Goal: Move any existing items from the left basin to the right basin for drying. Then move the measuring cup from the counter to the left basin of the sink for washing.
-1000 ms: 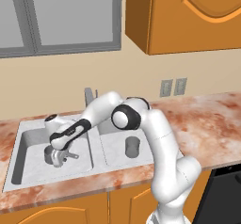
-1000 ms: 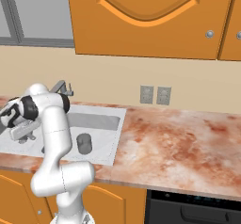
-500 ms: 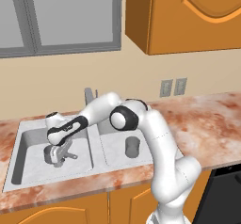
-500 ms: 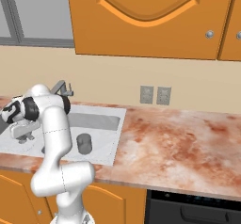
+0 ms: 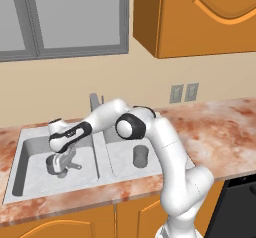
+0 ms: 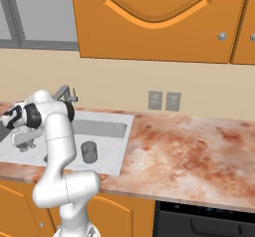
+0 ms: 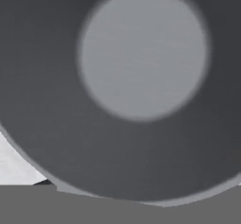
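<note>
Along the wall under the orange cupboards runs the mottled red-and-white bench point(image 5: 220, 132), with the pale grey sink point(image 5: 102, 154) let into it and a grey tap point(image 5: 94, 102) upright at the middle back. Its left basin point(image 5: 30, 167) holds the measuring cup point(image 5: 56, 164), which rests on the floor of the bowl with its short handle pointing toward the divider. Its right basin point(image 5: 120, 162) holds the dark tumbler point(image 5: 140, 155), standing upright near the front. Reaching down into the left bowl, the claw point(image 5: 64, 159) sits right at the cup; whether it pinches the cup or stands spread I cannot tell. Seen from the hand, the cup's round inside point(image 7: 141, 53) looms close.
</note>
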